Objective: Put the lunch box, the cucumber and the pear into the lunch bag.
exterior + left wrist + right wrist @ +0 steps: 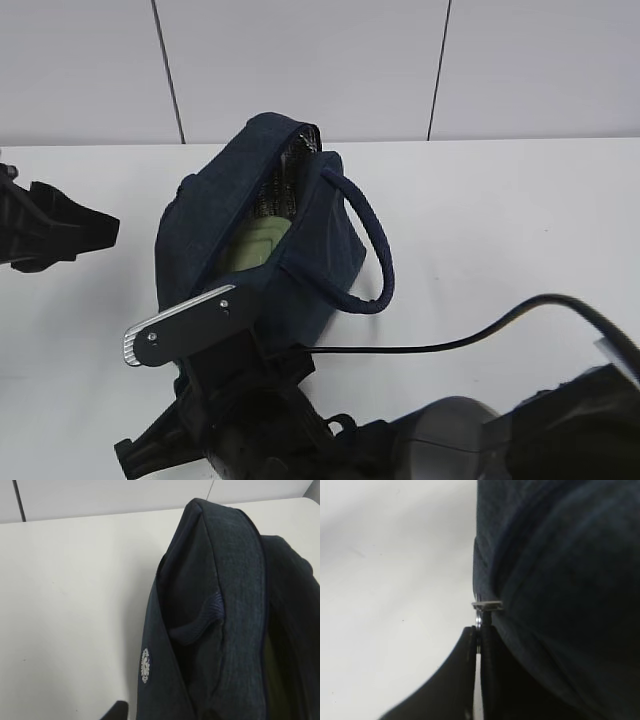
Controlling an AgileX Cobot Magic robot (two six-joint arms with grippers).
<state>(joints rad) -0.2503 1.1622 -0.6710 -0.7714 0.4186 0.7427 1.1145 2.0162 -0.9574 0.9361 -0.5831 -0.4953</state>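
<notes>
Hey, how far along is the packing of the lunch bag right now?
The lunch box already lies inside the open lunch bag, its pale green lid showing against the silvery lining. No cucumber or pear shows on the table; whether they are inside cannot be told. In hand: the right pincer is shut on the zipper ring pull. The left pincer stands apart from the bag. Left: closing the zipper, probably.
</notes>
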